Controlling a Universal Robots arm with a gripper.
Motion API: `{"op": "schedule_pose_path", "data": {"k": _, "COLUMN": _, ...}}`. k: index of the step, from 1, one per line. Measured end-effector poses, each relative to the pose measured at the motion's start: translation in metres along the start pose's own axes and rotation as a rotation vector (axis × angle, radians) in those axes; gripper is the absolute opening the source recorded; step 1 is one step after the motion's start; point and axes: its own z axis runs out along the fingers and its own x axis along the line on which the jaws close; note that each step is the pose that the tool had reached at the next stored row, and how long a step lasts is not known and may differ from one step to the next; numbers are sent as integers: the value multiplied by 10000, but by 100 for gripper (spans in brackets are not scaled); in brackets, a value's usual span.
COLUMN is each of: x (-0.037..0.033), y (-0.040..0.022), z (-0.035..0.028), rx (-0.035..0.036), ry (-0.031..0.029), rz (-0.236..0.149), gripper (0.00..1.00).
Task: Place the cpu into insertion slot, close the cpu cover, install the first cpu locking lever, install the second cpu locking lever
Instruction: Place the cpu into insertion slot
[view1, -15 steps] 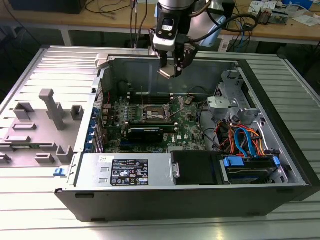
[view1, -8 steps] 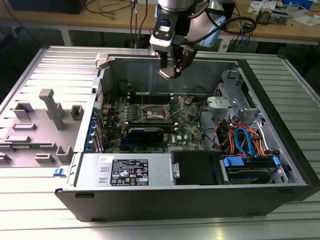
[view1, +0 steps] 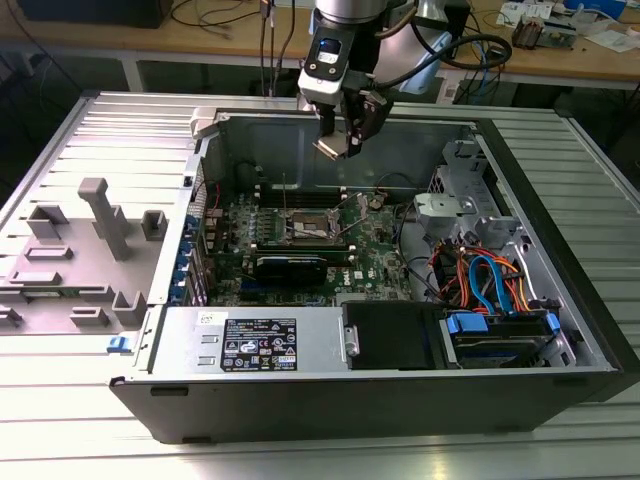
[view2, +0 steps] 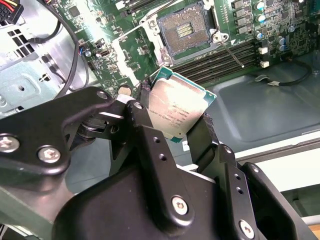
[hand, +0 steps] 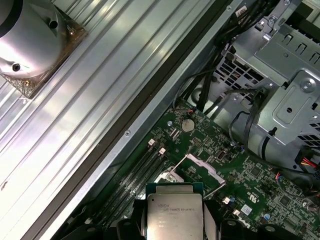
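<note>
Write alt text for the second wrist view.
The gripper holds the cpu by two opposite edges, its silvery top facing the camera. Beyond it on the green motherboard, the insertion slot sits uncovered with its dark pin field showing, memory slots alongside.

cpu (view2: 176, 107) in hand (view2: 175, 120) | above motherboard (view1: 378, 255) (well apart from insertion slot (view2: 186, 30)) | motherboard inside case (view1: 330, 400)
</note>
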Motion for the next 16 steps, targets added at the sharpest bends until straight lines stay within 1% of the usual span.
{"op": "schedule_pose_path", "data": {"k": 6, "x": 0, "y": 0, "z": 0, "rx": 1, "ry": 0, "rz": 3, "gripper": 54}}
{"op": "schedule_pose_path", "data": {"k": 9, "x": 1, "y": -2, "z": 10, "rx": 2, "ry": -12, "rz": 101, "gripper": 54}}
{"op": "schedule_pose_path", "data": {"k": 10, "x": 2, "y": -4, "z": 15, "rx": 2, "ry": -26, "rz": 217, "gripper": 54}}
{"op": "schedule_pose_path", "data": {"k": 12, "x": 2, "y": -5, "z": 26, "rx": -3, "ry": -59, "rz": 584, "gripper": 54}}
{"op": "schedule_pose_path", "data": {"k": 14, "x": 2, "y": -6, "z": 34, "rx": -9, "ry": -80, "rz": 843, "gripper": 54}}
{"op": "schedule_pose_path", "data": {"k": 15, "x": 1, "y": -7, "z": 47, "rx": -7, "ry": -101, "rz": 1068, "gripper": 54}}
{"op": "schedule_pose_path", "data": {"k": 16, "x": 1, "y": -8, "z": 55, "rx": -5, "ry": -109, "rz": 1153, "gripper": 54}}
